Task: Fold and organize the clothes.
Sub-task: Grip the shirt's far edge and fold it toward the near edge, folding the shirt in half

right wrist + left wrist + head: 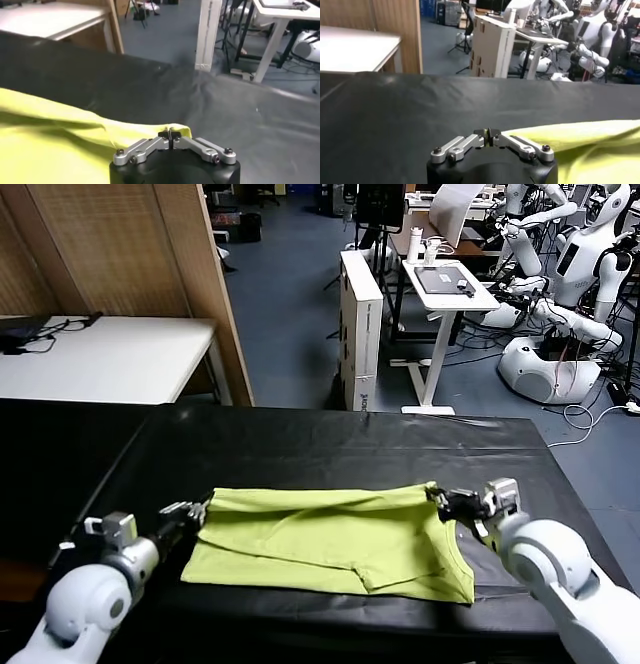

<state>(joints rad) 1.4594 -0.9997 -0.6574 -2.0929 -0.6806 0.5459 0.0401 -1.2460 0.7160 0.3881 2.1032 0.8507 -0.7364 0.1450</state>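
Observation:
The clothes are one lime yellow-green T-shirt (330,539), lying folded into a wide band on the black table (300,444). My left gripper (198,511) is at its far left corner, and in the left wrist view this gripper (489,134) is shut with a sliver of the shirt (590,145) pinched between the tips. At the far right corner, my right gripper (442,501) holds the folded edge slightly lifted. In the right wrist view that gripper (170,134) is shut on the yellow corner of the shirt (50,145).
Beyond the black table stand a white desk (100,354) and a wooden panel (200,284) at the back left. A tall white box (360,324), a small white table (445,284) and other robots (560,334) fill the room behind.

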